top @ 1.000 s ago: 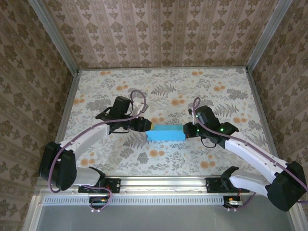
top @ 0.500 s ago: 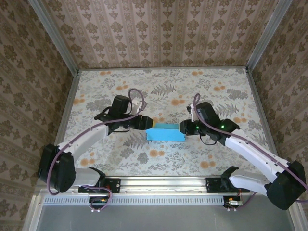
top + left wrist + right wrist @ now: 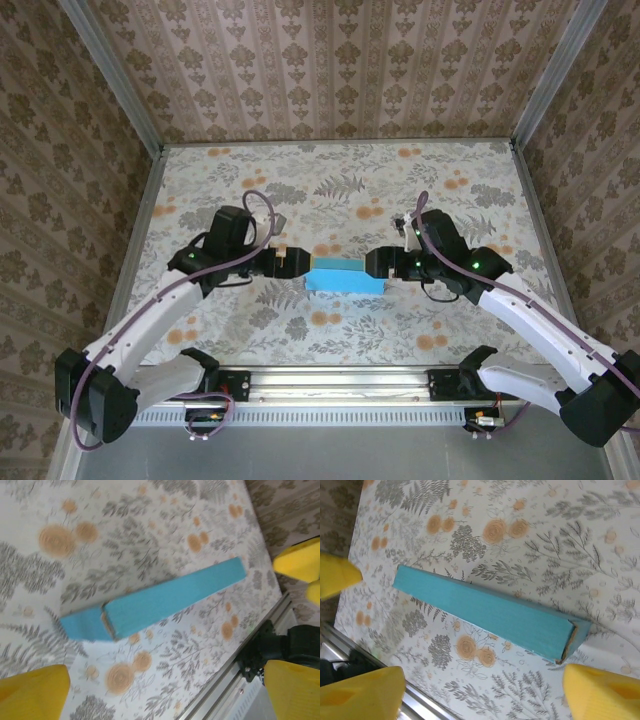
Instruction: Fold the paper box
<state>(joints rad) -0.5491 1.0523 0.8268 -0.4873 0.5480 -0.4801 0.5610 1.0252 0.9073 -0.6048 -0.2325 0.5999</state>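
The turquoise-blue card paper box (image 3: 345, 276) lies folded into a closed, shallow rectangular block on the floral-patterned table top (image 3: 450, 330), about midway between the left and right edges and a little closer to the near edge than to the far one. Its long sides run roughly parallel to the near edge. At one short end a raw card seam shows where the flaps meet (image 3: 568, 642).

The left gripper (image 3: 288, 262) hovers well above the table near the box's left end with its jaws spread wide. From the left wrist, its yellow fingers (image 3: 32, 695) stand far apart at the bottom corners and the box (image 3: 165, 602) lies beyond them, untouched.

The right gripper (image 3: 374, 263) hovers well above the table near the box's right end, also spread wide. From the right wrist, its yellow fingers (image 3: 602, 692) frame the box (image 3: 485, 612) without touching it. Neither claw holds anything.
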